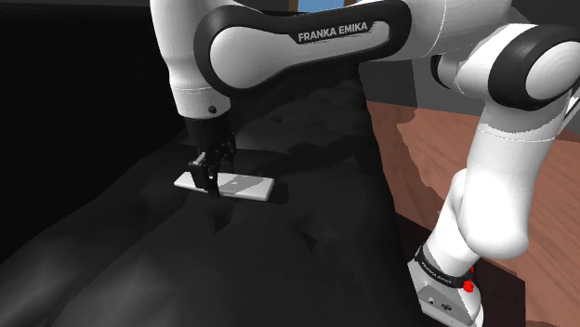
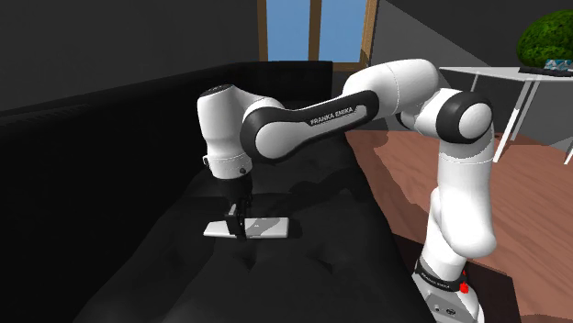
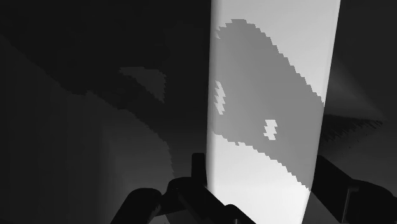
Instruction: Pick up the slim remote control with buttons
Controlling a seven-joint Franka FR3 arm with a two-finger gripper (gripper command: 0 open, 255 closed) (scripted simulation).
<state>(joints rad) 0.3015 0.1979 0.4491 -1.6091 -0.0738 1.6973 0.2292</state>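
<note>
While I watch the shoulder view, I count one remote control, a plain white slab lying flat on the one black sofa, toward 9 o'clock from the picture's centre. My single gripper stands upright over the slab's 9 o'clock half, its two fingers clamped on the long edges. In the second exterior view, wooden floor lies at 3 o'clock of the sofa, one window at 12, and one white table with one green plant at 2.
</note>
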